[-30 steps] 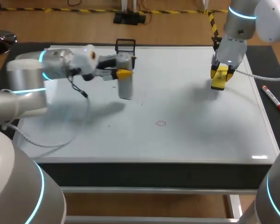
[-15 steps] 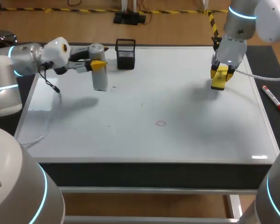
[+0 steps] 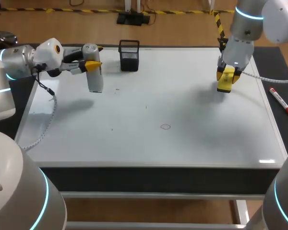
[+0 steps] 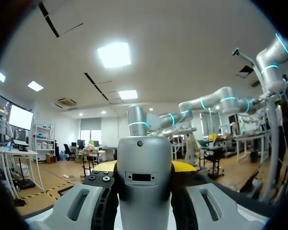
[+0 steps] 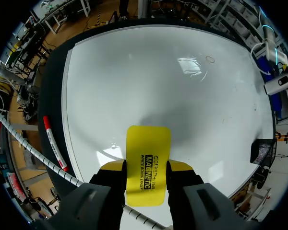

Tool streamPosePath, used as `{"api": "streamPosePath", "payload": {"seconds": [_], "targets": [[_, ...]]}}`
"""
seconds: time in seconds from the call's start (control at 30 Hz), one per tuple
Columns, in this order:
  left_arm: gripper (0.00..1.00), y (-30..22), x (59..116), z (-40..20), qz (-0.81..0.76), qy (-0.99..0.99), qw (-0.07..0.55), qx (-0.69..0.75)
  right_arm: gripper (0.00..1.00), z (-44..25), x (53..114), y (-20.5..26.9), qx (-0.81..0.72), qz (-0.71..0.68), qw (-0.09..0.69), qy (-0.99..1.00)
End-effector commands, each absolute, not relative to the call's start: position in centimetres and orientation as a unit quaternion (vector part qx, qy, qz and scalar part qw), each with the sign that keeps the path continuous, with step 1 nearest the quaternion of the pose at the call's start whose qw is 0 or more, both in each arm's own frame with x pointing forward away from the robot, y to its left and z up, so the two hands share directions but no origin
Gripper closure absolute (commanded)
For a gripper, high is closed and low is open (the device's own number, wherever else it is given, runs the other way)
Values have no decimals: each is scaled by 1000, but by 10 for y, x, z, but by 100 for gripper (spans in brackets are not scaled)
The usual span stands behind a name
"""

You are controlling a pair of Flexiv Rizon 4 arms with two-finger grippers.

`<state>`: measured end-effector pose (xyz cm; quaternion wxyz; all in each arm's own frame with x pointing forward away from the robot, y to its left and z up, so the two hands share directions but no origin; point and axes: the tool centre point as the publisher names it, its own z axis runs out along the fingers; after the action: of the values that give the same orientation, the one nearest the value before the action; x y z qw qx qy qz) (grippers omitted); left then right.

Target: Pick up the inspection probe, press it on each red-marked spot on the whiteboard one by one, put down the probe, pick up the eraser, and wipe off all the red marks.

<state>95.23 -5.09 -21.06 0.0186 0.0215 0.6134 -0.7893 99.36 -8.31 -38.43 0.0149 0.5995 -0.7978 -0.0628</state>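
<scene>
Probe (image 3: pixel 95 79) hangs upright, tip down, pinched near its top by the left jaws, which come in sideways off the left arm (image 3: pixel 41 60). It sits over the whiteboard (image 3: pixel 206 143) at about 10 o'clock and looks lifted, since its shadow falls apart from it. I'd say that pose suits a straight push down on a mark. Black basket (image 3: pixel 129 56) stands near it at 11 o'clock, so sideways room that way is tight, with more room toward the board's middle. Red ring (image 3: pixel 165 126) sits at 6 o'clock of centre, well apart from both tools. Right jaws pinch the yellow eraser (image 3: pixel 225 80) above the 2 o'clock edge, likely parked out of the left arm's way. Red marker (image 3: pixel 282 102) lies off the board on the dark tabletop (image 3: pixel 278 60) at 3 o'clock. Left wrist view: grey probe (image 4: pixel 144 184) fills the gap, jaws tight on both its sides, board barely visible. Right wrist view: eraser (image 5: pixel 148 163) is clamped between the jaws, pointing out over the whiteboard (image 5: pixel 149 81). Ring (image 5: pixel 210 59) is far ahead at the eraser's 1 o'clock, marker (image 5: pixel 54 146) is beside it past the board edge, and basket (image 5: pixel 260 151) is off at 3 o'clock. Plenty of board ahead for wiping strokes.
</scene>
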Motion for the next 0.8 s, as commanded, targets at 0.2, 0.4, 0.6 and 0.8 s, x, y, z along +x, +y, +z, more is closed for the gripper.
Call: {"api": "streamPosePath", "payload": {"seconds": [0.2, 0.4, 0.6, 0.8], "targets": [[100, -51, 953, -210, -790, 613, 17, 22, 100, -379, 993, -77, 612, -59, 12, -789], [100, -51, 953, -210, -790, 613, 17, 22, 100, -373, 966, -20, 671, -53, -13, -739], [100, -51, 953, -210, -790, 613, 17, 22, 100, -371, 931, 33, 706, -49, -12, -707], [100, -51, 953, -210, -790, 613, 17, 22, 100, -369, 884, 89, 728, -53, -16, -684]]}}
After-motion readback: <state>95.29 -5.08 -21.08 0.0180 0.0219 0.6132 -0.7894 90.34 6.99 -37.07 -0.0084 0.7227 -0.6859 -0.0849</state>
